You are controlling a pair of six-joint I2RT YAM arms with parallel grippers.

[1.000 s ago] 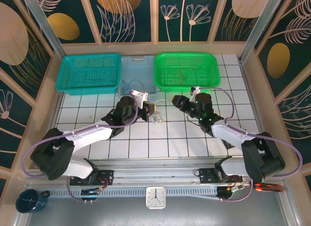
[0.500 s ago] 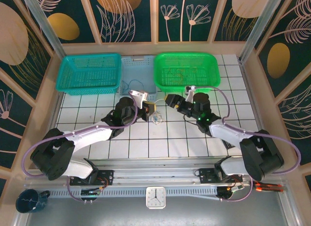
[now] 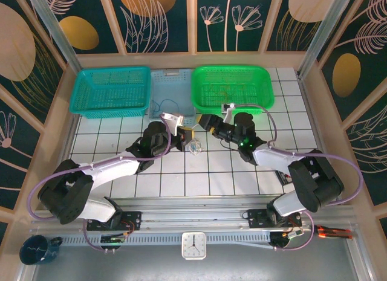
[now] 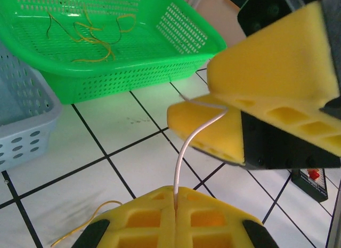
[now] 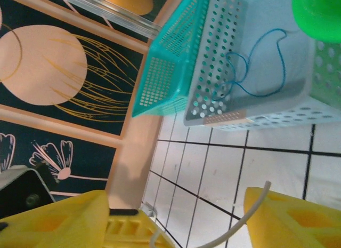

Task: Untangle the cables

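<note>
Left pincer (image 4: 176, 200) pinches white cable (image 4: 181, 154) (right pincer (image 5: 176, 220) agape)

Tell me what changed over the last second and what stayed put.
The right gripper swung left to the left gripper; its open jaws now flank the whitish cable pinched in the left gripper's shut jaws. The left gripper, the green basket and the teal basket stayed where they were.

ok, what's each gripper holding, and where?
Left gripper: shut on the whitish cable, pinched at its fingertips. Right gripper: open, the cable's far part between its fingers, nothing held.
</note>
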